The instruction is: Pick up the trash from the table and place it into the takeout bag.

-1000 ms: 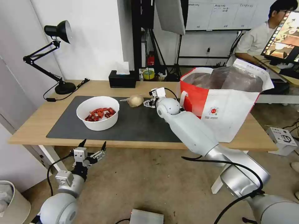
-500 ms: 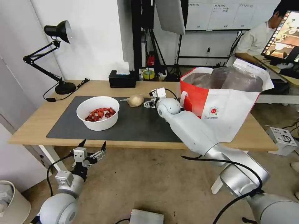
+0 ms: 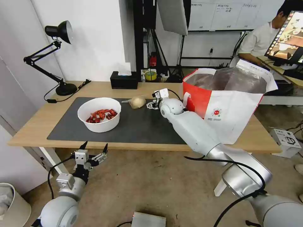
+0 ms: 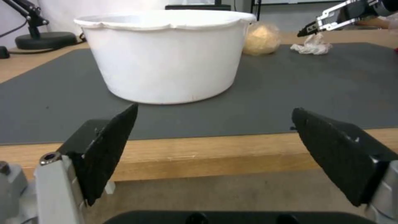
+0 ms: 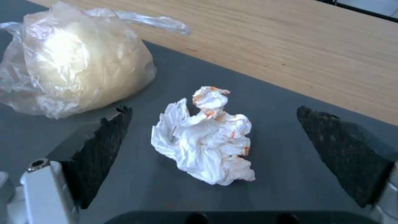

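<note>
A small white tissue wad [image 5: 207, 140] with orange stains lies on the dark grey mat [image 3: 135, 126], and my right gripper [image 5: 213, 119] hangs open just over it, one finger on each side. The same gripper [image 3: 152, 104] reaches over the mat between the film-wrapped beige lump [image 3: 137, 101] and the takeout bag [image 3: 230, 104]. That lump [image 5: 74, 68] sits close beside the wad. A white bowl [image 3: 99, 114] of red crayfish shells stands on the mat's left half. My left gripper [image 3: 94, 150] stays open below the table's front edge, facing the bowl [image 4: 166, 56].
A black desk lamp [image 3: 58, 56] stands at the table's back left and a black tissue box [image 3: 123, 80] at the back middle. The table [image 3: 31, 126] is light wood. A grey box [image 3: 148, 219] lies on the floor in front.
My right gripper has edged slightly over the tissue wad. The left arm, bowl, lump and bag have not moved.
</note>
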